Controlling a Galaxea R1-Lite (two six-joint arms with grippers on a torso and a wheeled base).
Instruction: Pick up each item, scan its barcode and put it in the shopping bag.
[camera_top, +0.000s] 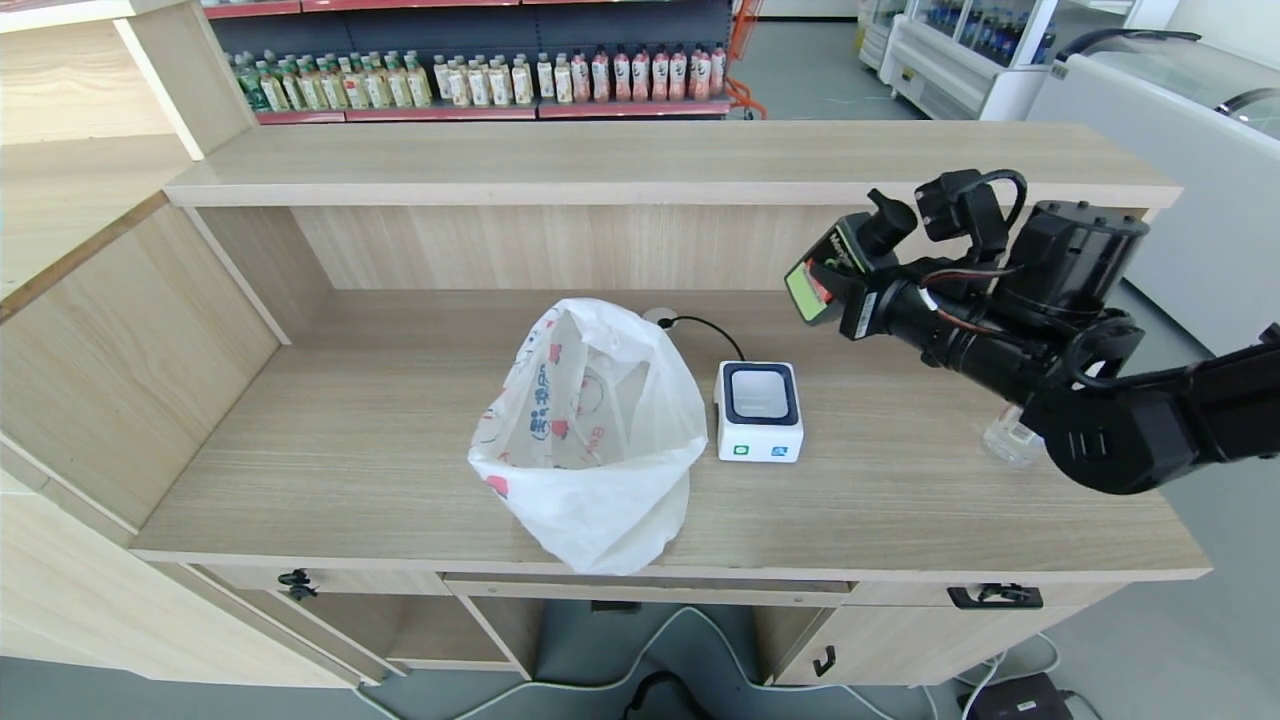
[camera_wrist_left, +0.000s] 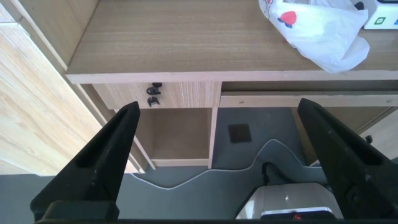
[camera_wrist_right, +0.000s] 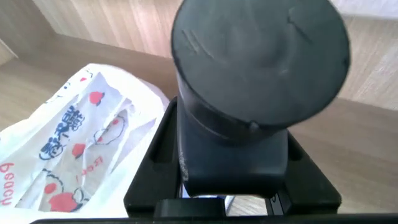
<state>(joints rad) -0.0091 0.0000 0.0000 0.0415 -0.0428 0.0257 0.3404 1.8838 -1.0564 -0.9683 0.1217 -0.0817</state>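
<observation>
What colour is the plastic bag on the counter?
White bag with red print; head view shows it best.

Right arm (camera_top: 1050, 330) matte black, stout cylindrical joints, red-and-black cables (camera_top: 965, 282) looping at 12 o'clock; left gripper (camera_wrist_left: 219, 109) jaws black wedges.

Light-wood counter (camera_top: 350, 450) w/ raised ledge (camera_top: 640, 160), bottle shelves (camera_top: 480, 80) behind, freezers (camera_top: 1150, 90) far R, grey floor (camera_top: 800, 60).

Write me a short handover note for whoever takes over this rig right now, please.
Left gripper: open, empty, out past the counter's front edge.
Right gripper: shut on a dark bottle, held up right of the scanner.
Shopping bag: open, left of the scanner; nothing visible inside.
Done: bottle picked up.
Likely left: scan it, bag it, then the clear item on the counter's right.
</observation>
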